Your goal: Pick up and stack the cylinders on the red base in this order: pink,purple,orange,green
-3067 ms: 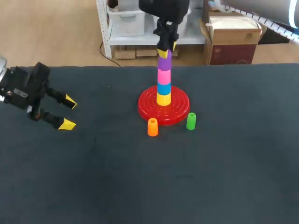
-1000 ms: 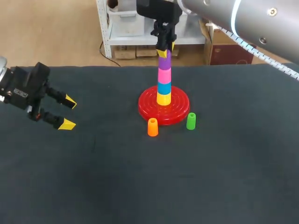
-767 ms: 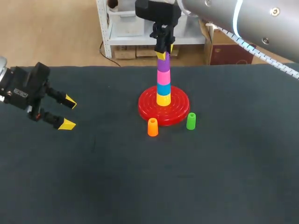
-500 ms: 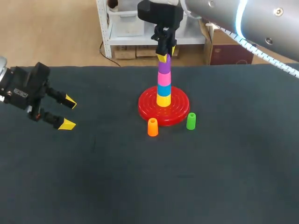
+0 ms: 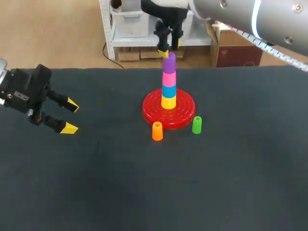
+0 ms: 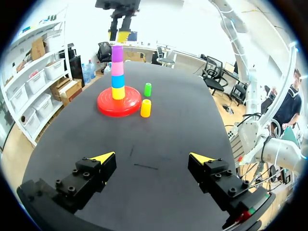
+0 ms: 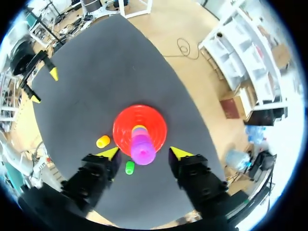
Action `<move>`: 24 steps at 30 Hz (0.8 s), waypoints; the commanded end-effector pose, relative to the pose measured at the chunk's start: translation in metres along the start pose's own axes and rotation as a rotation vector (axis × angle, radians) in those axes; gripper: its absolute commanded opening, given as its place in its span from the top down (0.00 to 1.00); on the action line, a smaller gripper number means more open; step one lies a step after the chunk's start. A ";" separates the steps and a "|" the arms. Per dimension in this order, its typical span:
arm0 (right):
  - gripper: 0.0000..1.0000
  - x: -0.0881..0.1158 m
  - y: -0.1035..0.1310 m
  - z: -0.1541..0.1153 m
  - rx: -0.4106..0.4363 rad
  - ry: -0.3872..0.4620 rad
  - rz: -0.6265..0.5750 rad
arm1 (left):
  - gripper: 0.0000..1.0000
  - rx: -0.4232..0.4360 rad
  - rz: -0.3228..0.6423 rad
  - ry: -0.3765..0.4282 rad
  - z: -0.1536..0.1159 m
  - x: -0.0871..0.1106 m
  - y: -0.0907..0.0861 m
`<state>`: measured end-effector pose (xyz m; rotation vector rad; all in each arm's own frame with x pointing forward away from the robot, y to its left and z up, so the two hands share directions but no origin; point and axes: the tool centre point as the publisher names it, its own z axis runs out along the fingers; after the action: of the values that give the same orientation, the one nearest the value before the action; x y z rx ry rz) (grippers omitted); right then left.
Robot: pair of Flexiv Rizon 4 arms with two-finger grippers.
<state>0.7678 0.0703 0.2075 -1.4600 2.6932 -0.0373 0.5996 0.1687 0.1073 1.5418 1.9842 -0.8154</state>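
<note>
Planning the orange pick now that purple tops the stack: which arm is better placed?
Right, probably. The right end effector hangs open just above the purple cylinder, with the orange cylinder close by beside the red base. The left end effector is far off near the table's left edge.

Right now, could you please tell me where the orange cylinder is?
In the head view, the orange cylinder stands on the table by the near edge of the red base, left of the green cylinder.
</note>
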 end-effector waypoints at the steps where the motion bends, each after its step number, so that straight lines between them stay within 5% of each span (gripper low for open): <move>1: 0.00 0.008 0.040 -0.015 0.150 -0.138 -0.093 | 0.00 -0.001 0.003 -0.003 0.000 0.002 0.000; 10: 0.00 -0.013 0.089 0.046 0.008 -0.153 -0.254 | 0.00 -0.001 0.003 -0.003 0.000 0.002 0.000; 24: 0.00 0.027 0.129 0.112 -0.020 -0.090 -0.164 | 0.00 -0.001 0.003 -0.003 0.000 0.002 0.000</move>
<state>0.6635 0.1255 0.0963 -1.7184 2.5987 0.0507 0.5997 0.1687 0.1073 1.5418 1.9842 -0.8154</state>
